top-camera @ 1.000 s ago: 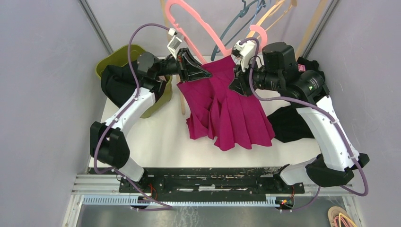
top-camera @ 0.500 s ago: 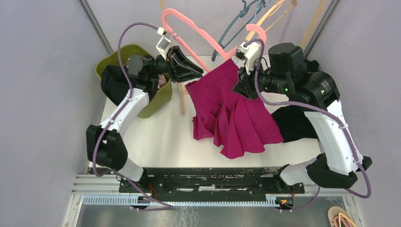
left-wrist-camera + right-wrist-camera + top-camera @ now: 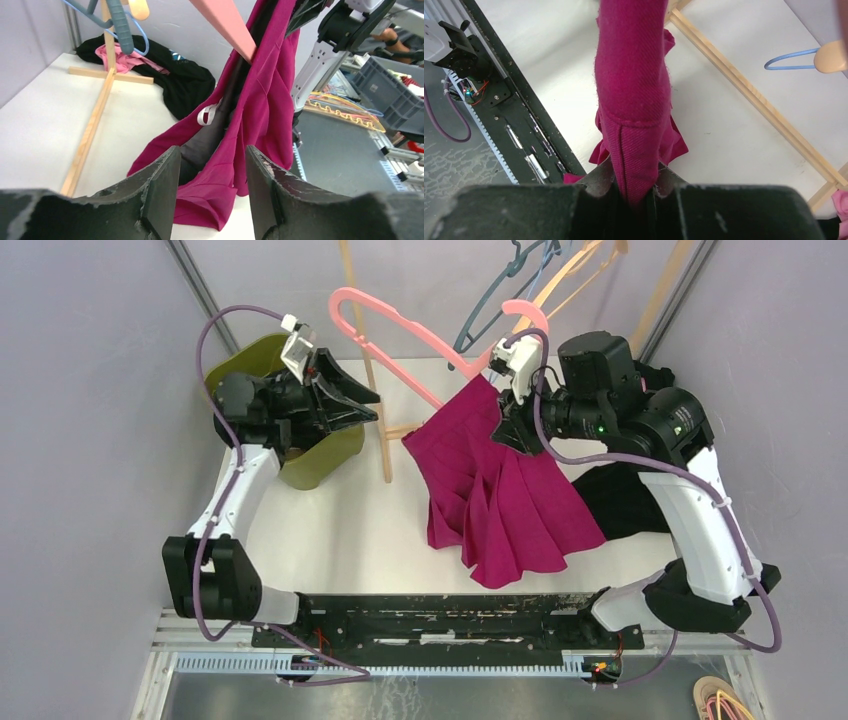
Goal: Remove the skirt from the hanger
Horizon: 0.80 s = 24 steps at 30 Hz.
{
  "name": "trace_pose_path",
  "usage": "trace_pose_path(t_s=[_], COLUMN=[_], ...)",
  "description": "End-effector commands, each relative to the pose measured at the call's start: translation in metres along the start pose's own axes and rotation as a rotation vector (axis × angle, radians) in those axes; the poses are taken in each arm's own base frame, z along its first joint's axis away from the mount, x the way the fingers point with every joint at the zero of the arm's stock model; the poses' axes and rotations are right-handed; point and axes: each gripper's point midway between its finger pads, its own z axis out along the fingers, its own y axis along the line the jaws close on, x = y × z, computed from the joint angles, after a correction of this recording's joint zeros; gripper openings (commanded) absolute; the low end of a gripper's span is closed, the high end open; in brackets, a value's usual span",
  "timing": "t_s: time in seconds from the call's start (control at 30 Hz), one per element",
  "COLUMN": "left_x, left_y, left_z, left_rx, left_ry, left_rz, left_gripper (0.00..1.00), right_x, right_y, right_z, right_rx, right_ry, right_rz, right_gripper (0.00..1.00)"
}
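The magenta pleated skirt (image 3: pixel 500 500) hangs from its waistband, its hem hanging free above the white table. My right gripper (image 3: pixel 507 427) is shut on that waistband, and the right wrist view shows the thick seam of the skirt (image 3: pixel 634 75) pinched between the jaws of the right gripper (image 3: pixel 635 192). The pink hanger (image 3: pixel 400 325) is raised behind, one arm still inside the skirt's top. My left gripper (image 3: pixel 352 405) is open and empty, off to the skirt's left. From the left gripper (image 3: pixel 212 195), the skirt (image 3: pixel 260 115) and the hanger arm (image 3: pixel 225 25) lie ahead.
An olive bin (image 3: pixel 255 355) holding dark cloth sits under my left arm. A wooden rack (image 3: pixel 380 430) stands mid-table with a blue hanger (image 3: pixel 500 290) and others on it. A black garment (image 3: pixel 620 500) lies at the right. Grey walls close in on both sides.
My left gripper has opened and drawn back left toward the bin, away from the skirt's top. The skirt has swung right and now hangs from my right gripper alone.
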Motion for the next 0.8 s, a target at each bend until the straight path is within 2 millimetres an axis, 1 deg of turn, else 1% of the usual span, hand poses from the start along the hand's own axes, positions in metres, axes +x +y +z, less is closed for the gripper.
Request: trace_pose_path(t_s=[0.0,0.03,0.13,0.23,0.27,0.33,0.4,0.47,0.5,0.53,0.57,0.6,0.63,0.7,0.77], left_x=[-0.025,-0.035,-0.065,-0.105,-0.117,-0.135,-0.134,-0.122,-0.112,-0.103,-0.091,-0.082,-0.072,-0.060,-0.054], left_y=[-0.010,-0.007,0.003,0.004,0.010,0.030,0.057,0.083,0.099,0.120,0.133,0.150,0.160,0.172,0.174], left_z=[-0.022,-0.025,-0.037,-0.034,-0.033,-0.034,-0.040,-0.050,-0.057,-0.072,-0.082,-0.100,-0.115,-0.141,-0.156], left_rx=[0.003,-0.009,-0.054,-0.082,-0.109,-0.197,-0.312,-0.437,-0.512,-0.646,-0.726,-0.857,-0.950,-1.106,-1.190], left_ry=[0.058,0.058,0.053,0.006,-0.019,-0.059,-0.075,-0.066,-0.042,-0.019,0.019,0.056,0.098,0.157,0.187], left_rz=[0.138,0.140,0.180,0.230,0.221,0.182,0.141,0.079,0.057,0.032,0.004,-0.007,-0.023,-0.040,-0.046], left_gripper=[0.53,0.51,0.50,0.48,0.47,0.45,0.45,0.44,0.44,0.44,0.44,0.44,0.43,0.43,0.43], right_x=[-0.049,-0.050,-0.049,-0.047,-0.048,-0.050,-0.052,-0.052,-0.052,-0.050,-0.049,-0.047,-0.046,-0.045,-0.044], right_y=[-0.002,-0.002,-0.003,-0.004,-0.004,-0.004,-0.004,-0.004,-0.003,-0.003,-0.003,-0.005,-0.005,-0.006,-0.005], right_z=[-0.013,-0.011,-0.008,-0.010,-0.011,-0.013,-0.012,-0.012,-0.011,-0.011,-0.011,-0.010,-0.010,-0.009,-0.007], right_rx=[0.021,0.021,0.026,0.035,0.041,0.047,0.044,0.045,0.040,0.042,0.044,0.048,0.050,0.052,0.048], right_ry=[-0.187,-0.189,-0.182,-0.178,-0.182,-0.201,-0.216,-0.230,-0.231,-0.226,-0.219,-0.208,-0.201,-0.195,-0.187], right_rz=[-0.062,-0.064,-0.068,-0.069,-0.070,-0.066,-0.054,-0.047,-0.047,-0.049,-0.052,-0.055,-0.059,-0.064,-0.064], right_gripper=[0.01,0.01,0.01,0.01,0.01,0.01,0.01,0.01,0.01,0.01,0.01,0.01,0.01,0.01,0.01])
